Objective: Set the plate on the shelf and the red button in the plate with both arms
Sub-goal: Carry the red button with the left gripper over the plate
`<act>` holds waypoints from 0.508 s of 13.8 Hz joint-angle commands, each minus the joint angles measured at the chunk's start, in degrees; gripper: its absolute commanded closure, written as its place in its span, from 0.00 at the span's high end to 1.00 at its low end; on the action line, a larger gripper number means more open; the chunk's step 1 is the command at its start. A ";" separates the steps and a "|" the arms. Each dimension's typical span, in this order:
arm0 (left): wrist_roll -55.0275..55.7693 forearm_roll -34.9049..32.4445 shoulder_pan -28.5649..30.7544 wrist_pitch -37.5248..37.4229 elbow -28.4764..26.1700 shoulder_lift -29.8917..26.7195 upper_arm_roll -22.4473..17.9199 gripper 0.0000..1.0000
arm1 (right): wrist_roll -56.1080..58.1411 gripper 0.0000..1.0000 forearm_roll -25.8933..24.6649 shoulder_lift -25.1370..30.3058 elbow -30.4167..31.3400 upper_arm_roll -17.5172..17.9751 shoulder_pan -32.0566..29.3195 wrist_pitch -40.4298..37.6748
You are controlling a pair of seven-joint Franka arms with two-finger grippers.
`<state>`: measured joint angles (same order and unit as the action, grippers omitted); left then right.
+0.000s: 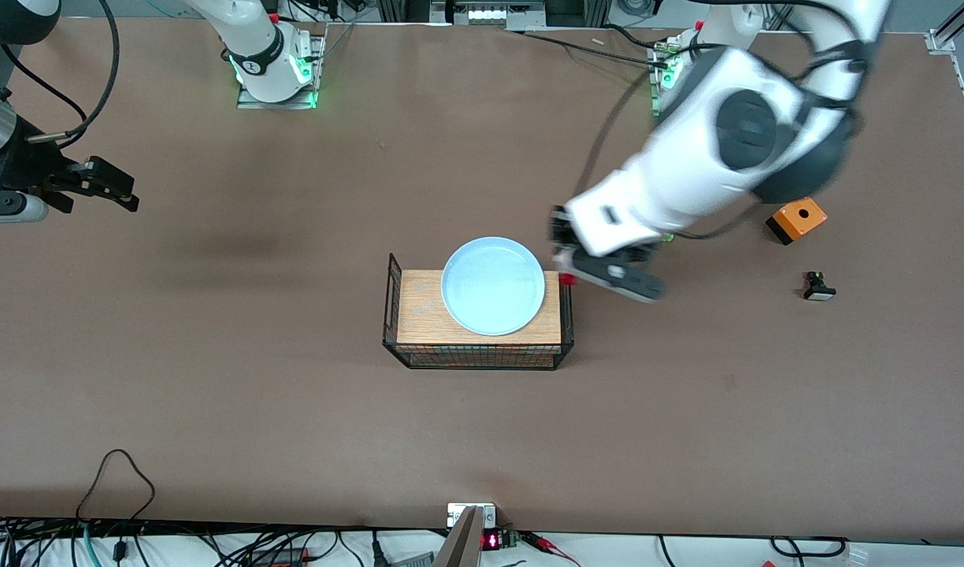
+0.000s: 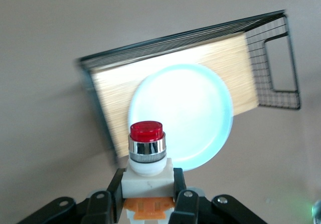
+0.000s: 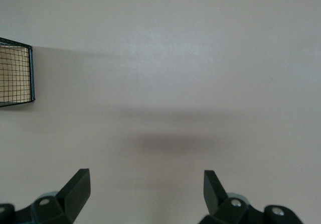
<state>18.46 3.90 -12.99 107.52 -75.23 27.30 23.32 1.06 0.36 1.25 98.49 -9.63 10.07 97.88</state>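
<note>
The pale blue plate (image 1: 493, 285) lies on a wooden board (image 1: 419, 315) that forms the floor of a black wire basket (image 1: 390, 295). My left gripper (image 1: 569, 274) is shut on the red button (image 1: 567, 278) and holds it in the air by the basket's end toward the left arm. In the left wrist view my left gripper (image 2: 147, 181) clamps the button's (image 2: 147, 138) white body, with the red cap pointing at the plate (image 2: 185, 113) and the button's orange base between the fingers. My right gripper (image 1: 108, 187) is open and empty over bare table at the right arm's end; it also shows in the right wrist view (image 3: 146, 184).
An orange box with a black hole (image 1: 797, 219) and a small black-and-white switch (image 1: 818, 287) lie toward the left arm's end of the table. The basket's corner (image 3: 15, 73) shows in the right wrist view. Cables run along the table's edge nearest the front camera.
</note>
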 commanded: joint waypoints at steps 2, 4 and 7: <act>11.03 -13.79 -7.82 4.89 3.77 8.72 -0.73 0.11 | 0.52 1.00 -0.45 0.15 -0.49 0.05 -0.40 -1.03; 15.53 -19.35 -10.37 6.65 4.03 11.63 -0.82 0.11 | 0.52 1.00 -0.63 -0.02 -0.49 -0.03 -0.49 -1.38; 16.61 -20.95 -10.91 7.36 3.95 13.48 -0.73 0.15 | 0.44 1.00 -0.72 -0.02 -0.49 -0.03 -0.49 -1.91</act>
<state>34.46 -15.34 -23.30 115.71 -74.22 39.24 23.18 1.06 0.25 1.18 98.49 -9.84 9.93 97.09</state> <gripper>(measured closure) 0.586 0.000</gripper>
